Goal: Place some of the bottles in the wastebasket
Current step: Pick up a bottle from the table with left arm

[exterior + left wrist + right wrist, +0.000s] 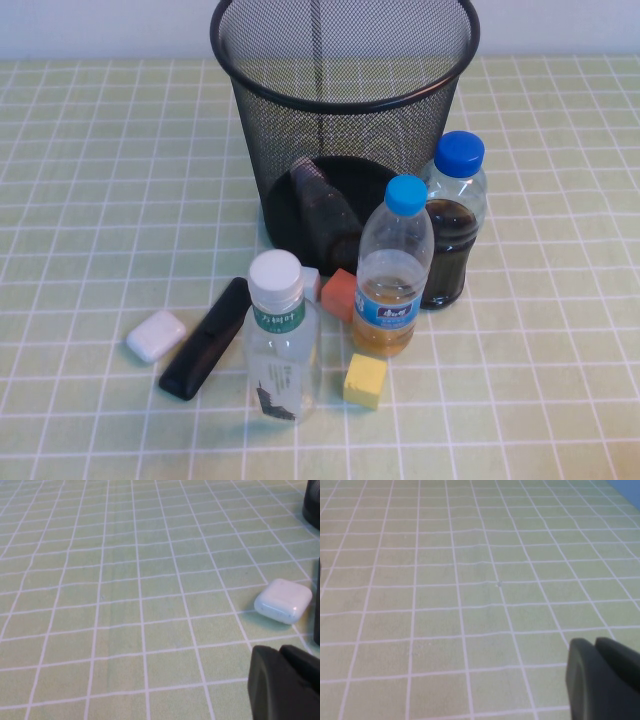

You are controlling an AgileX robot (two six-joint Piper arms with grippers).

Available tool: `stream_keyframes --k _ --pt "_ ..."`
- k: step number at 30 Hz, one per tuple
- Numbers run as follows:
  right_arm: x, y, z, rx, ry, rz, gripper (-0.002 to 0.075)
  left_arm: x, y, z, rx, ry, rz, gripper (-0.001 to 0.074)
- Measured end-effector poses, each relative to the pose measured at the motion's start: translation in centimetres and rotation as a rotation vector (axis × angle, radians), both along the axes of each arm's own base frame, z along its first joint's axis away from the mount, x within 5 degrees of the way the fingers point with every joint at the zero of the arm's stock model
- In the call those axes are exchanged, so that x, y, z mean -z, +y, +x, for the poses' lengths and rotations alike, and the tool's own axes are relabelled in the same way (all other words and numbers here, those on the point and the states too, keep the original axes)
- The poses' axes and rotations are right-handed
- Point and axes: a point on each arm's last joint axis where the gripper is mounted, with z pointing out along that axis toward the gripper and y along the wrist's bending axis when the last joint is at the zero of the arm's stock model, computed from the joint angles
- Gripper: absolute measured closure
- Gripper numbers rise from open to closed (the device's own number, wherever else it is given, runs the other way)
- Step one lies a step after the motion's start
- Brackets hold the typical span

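Observation:
The black wire-mesh wastebasket (345, 110) stands at the back centre of the table. Through its mesh a dark bottle (322, 205) shows leaning inside it. A clear bottle (282, 345), with a white cap and green neck label, stands upright in front of the basket. Neither gripper shows in the high view. My left gripper (280, 652) is shut and empty, well above the cloth near a white case (283, 600). My right gripper (595, 642) is shut and empty over bare cloth.
A light-blue-capped bottle of amber liquid (393, 270) and a blue-capped bottle of dark liquid (452, 220) stand right of the basket. An orange block (340, 293), a yellow block (365, 380), a black bar-shaped object (205, 338) and the white case (156, 335) lie around the clear bottle.

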Motion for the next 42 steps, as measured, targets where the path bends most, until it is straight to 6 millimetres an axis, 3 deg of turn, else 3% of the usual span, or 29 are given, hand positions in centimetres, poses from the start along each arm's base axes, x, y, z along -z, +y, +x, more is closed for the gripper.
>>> stream_keyframes --k 12,17,22,25,28,31,34,38,42 --pt "0.0 0.0 0.0 0.0 0.0 0.0 0.0733 -0.1 0.0 0.0 -0.001 -0.016 -0.006 0.0739" --pt "0.0 0.0 0.0 0.0 0.0 0.0 0.0733 -1.3 -0.3 0.2 -0.023 -0.109 -0.291 0.0739" --pt "0.0 0.0 0.0 0.0 0.0 0.0 0.0733 -2.4 -0.2 0.3 -0.048 -0.214 -0.447 0.074" --pt "0.0 0.0 0.0 0.0 0.0 0.0 0.0733 -2.9 -0.3 0.2 -0.041 -0.191 -0.52 0.0739" --pt "0.0 0.0 0.0 0.0 0.0 0.0 0.0733 -5.7 -1.0 -0.7 0.026 -0.137 -0.519 0.074" --pt "0.0 0.0 0.0 0.0 0.0 0.0 0.0733 -9.7 -1.5 -1.8 0.108 -0.117 -0.41 0.0739" --pt "0.0 0.0 0.0 0.0 0.0 0.0 0.0733 -12.4 -2.0 -2.1 0.2 -0.058 -0.326 0.074" --pt "0.0 0.0 0.0 0.0 0.0 0.0 0.0733 -14.2 -2.8 -1.6 0.364 -0.007 -0.288 0.0739" --pt "0.0 0.0 0.0 0.0 0.0 0.0 0.0733 -13.8 -3.7 -0.5 0.504 0.065 -0.173 0.0739"
